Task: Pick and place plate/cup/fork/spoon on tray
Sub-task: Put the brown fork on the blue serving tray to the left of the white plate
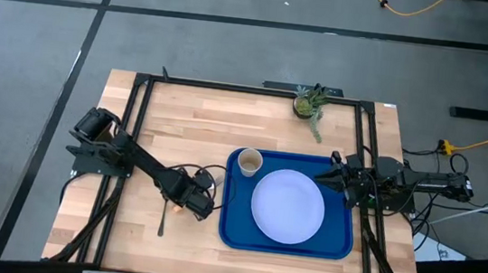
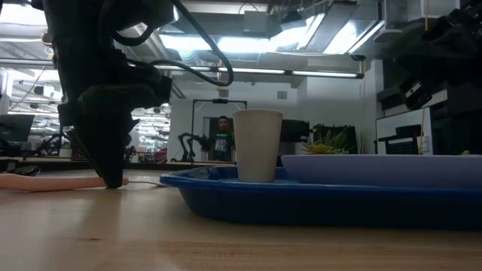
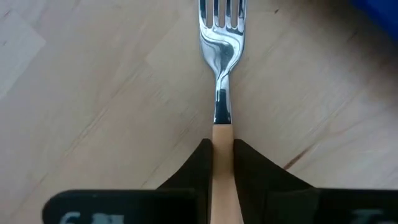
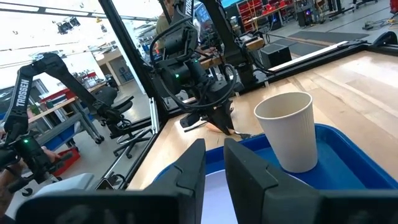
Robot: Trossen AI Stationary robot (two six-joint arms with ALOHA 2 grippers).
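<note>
Inspector: Two items already sit inside the tray [image 1: 227,230], lower right of centre in the high view: the plate [image 1: 287,207] at its middle and the cup [image 1: 250,162] at its upper-left corner. Where is the fork?

Assessor: On the bare tabletop [image 1: 173,120], just left of the tray and apart from its rim. The fork [image 3: 222,93] lies flat. In the left wrist view its long axis runs straight out from the left tool [image 3: 222,155], tines at the top edge of the frame, tan handle passing down between the fingers.

Inspector: State of that tool?

Assessor: Clenched on the fork. Both dark fingers [image 3: 200,163] press against the handle just behind the metal neck, with no gap visible. In the low view its tip is down at the wood.

Inspector: And the other arm?

Assessor: The right tool [image 4: 212,163] waits at the tray's right edge, fingers slightly parted, holding nothing.

Inspector: Spoon?

Assessor: A slim dark spoon [image 1: 162,222] lies below the left tool in the high view. My judgement: the left arm is nearer both utensils, and a lift then a carry rightward over the rim is next.
</note>
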